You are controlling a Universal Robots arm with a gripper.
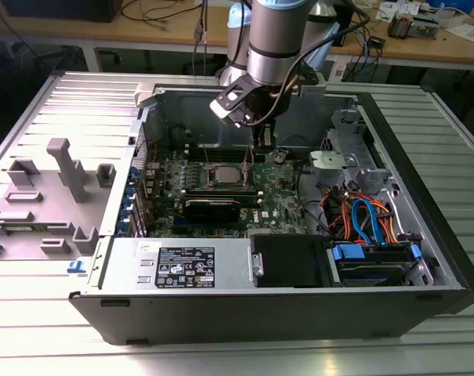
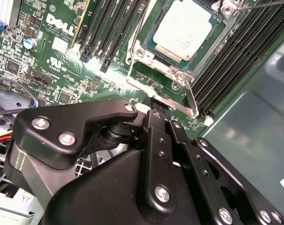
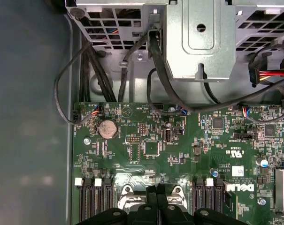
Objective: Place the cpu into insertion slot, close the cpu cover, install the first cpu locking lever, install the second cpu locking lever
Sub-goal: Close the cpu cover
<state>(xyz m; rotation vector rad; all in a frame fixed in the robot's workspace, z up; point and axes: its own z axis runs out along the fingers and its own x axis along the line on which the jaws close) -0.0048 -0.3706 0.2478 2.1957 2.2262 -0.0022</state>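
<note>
- The tool [image 2: 164,121] is seen nearest, its two fingers pressed together with nothing pinched between them. It is poised low over the green board [image 3: 151,149], just beside the near edge of the slot [image 2: 161,95].
- The cpu [image 2: 186,30] is already seated in the slot, and the cover [image 2: 178,74] appears to be still standing open beside it. Closing the cover is therefore judged to be the work in hand, with the levers to follow.
- A thin wire lever [image 2: 138,35] is seen along one side of the slot, apparently not yet latched. It is best pushed with the closed tip set squarely against the wire, so that slipping is avoided.
- The push is best kept slow and clear of the memory slots [image 2: 235,61] just beside it. The wire should be guided under its hook, not forced.
- Farther off, the open case [image 1: 299,313] is seen lying on the table [image 1: 237,360].
</note>
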